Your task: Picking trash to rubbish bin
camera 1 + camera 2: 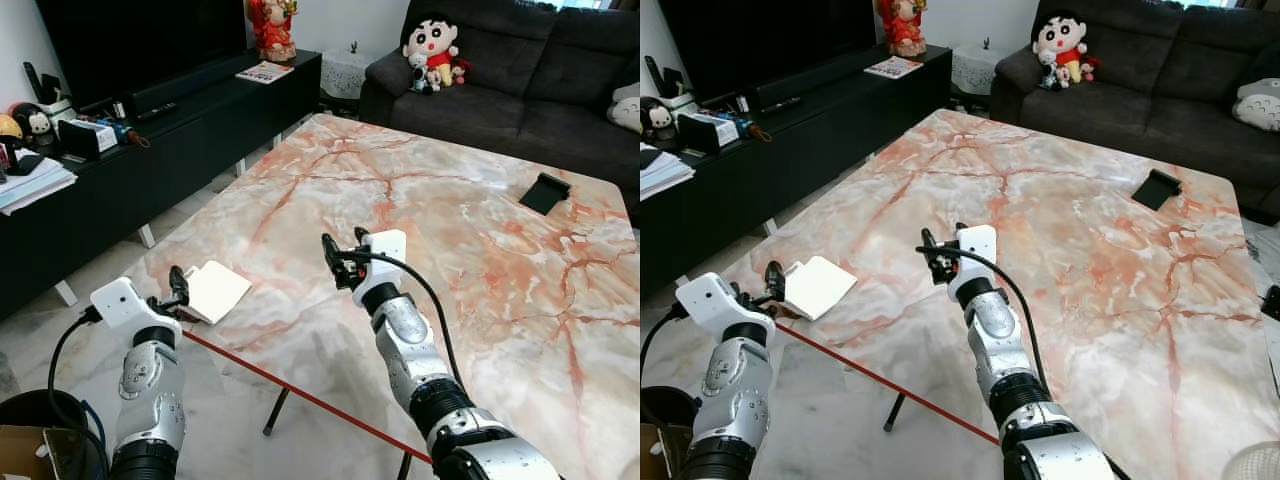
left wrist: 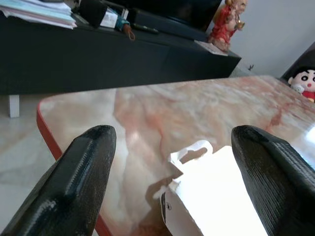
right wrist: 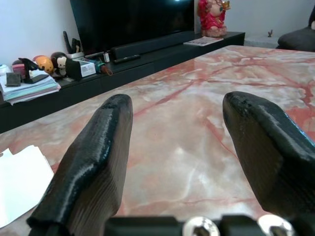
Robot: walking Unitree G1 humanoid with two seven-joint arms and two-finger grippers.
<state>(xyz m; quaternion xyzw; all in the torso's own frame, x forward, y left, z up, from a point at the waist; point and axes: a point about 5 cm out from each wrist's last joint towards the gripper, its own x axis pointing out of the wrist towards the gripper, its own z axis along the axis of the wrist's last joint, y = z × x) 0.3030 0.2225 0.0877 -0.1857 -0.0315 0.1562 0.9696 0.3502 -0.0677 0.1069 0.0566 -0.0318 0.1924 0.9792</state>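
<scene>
Now at the marble table [image 1: 480, 230]: both grippers up, white paper packet at the near left corner.

Left gripper [image 1: 172, 292] sits just off the table's near left corner, fingers spread apart, nothing between them; the white paper packet [image 1: 214, 290] lies flat on the marble right in front of its fingertips, its torn flap end away from the gripper in the left wrist view. Contact between fingers and packet cannot be told. Right gripper [image 1: 341, 256] hovers over the marble near the middle of the near edge, well apart from the packet, fingers [image 3: 96, 157] spread wide and empty. Small black object [image 1: 545, 192] rests near the far right corner. Black TV console [image 1: 160, 140] runs along the left; dark sofa [image 1: 520, 80] with a doll [image 1: 431, 47] behind the far edge.
</scene>
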